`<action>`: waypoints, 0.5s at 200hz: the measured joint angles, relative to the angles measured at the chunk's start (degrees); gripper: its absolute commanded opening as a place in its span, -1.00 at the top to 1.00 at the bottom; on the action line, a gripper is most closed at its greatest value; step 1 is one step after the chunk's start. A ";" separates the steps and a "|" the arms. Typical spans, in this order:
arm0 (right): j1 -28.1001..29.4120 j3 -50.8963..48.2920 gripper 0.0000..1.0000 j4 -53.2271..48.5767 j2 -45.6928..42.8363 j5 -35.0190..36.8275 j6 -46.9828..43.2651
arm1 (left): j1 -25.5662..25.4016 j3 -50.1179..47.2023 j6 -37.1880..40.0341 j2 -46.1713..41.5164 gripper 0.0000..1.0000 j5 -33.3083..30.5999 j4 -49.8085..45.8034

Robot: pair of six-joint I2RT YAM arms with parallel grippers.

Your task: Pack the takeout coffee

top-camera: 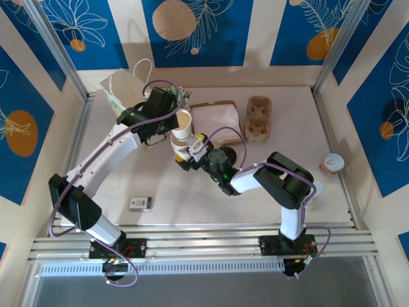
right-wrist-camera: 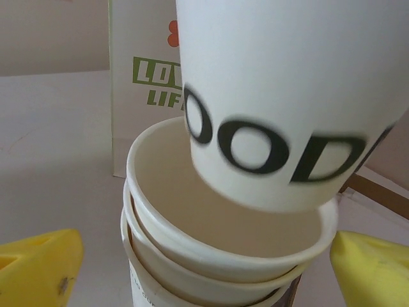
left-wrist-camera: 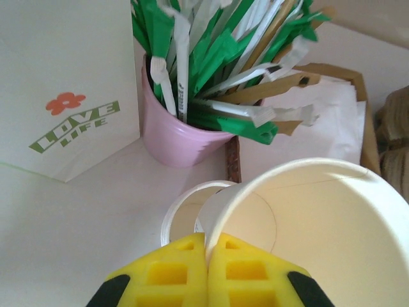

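Top view: the left end effector (top-camera: 177, 123) and right end effector (top-camera: 186, 155) meet near the bench's rear centre, close to the bag (top-camera: 121, 89).

Left wrist view: the left fingers (left-wrist-camera: 176, 272) are closed on the rim of a lidless cup (left-wrist-camera: 319, 211). The pink cup (left-wrist-camera: 176, 137) of sticks stands behind it.

Right wrist view: the lidless cup hangs tilted, with its base inside the mouth of the stack (right-wrist-camera: 211, 256). The right fingers (right-wrist-camera: 38, 265) stand wide apart on either side of the stack, gripping nothing.

The coffee's position cannot be told.
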 measured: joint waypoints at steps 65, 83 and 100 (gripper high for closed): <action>0.00 0.00 -0.98 -0.02 -0.11 0.48 0.04 | 0.00 2.95 1.97 -6.14 1.00 -0.42 -2.97; 0.00 -0.26 -0.98 -1.40 -1.73 0.83 0.20 | 0.00 3.06 2.93 -7.74 1.00 -0.39 -3.72; 0.20 -1.07 -0.98 -2.51 -5.22 0.85 0.17 | -0.02 3.06 3.85 -8.79 1.00 -0.20 -4.68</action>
